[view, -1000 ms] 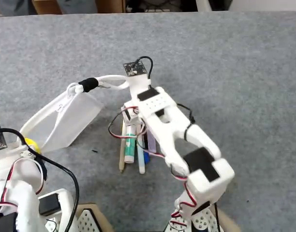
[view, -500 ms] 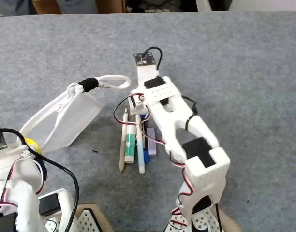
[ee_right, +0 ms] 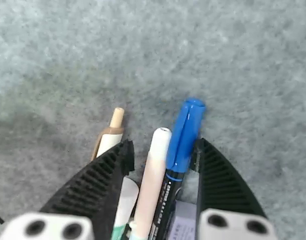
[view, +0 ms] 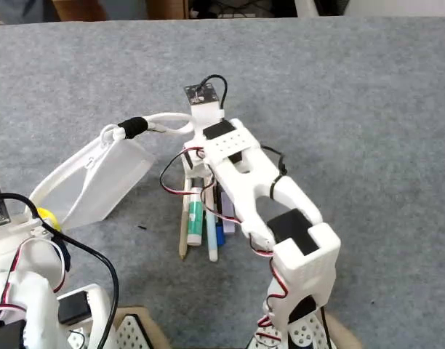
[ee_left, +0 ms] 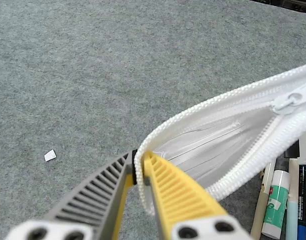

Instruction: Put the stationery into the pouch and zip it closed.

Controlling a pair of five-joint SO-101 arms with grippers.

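The white see-through pouch lies open at the left, its zipper slider near the far end. My left gripper is shut on the pouch's near zipper edge, and shows in the high view at the lower left. A pencil, a glue stick, a white pen and a blue marker lie side by side at the table's middle. My right gripper is open low over them, with the white pen and blue marker between its fingers and the pencil just outside.
The right arm covers the far ends of the stationery in the high view. A black-wrapped loop sits at the pouch's far end. A small paper scrap lies on the grey carpet, which is wide and bare to the right.
The right arm swung a little right, then back left, and now sits over the stationery's far ends. The pouch and the left arm have not moved.
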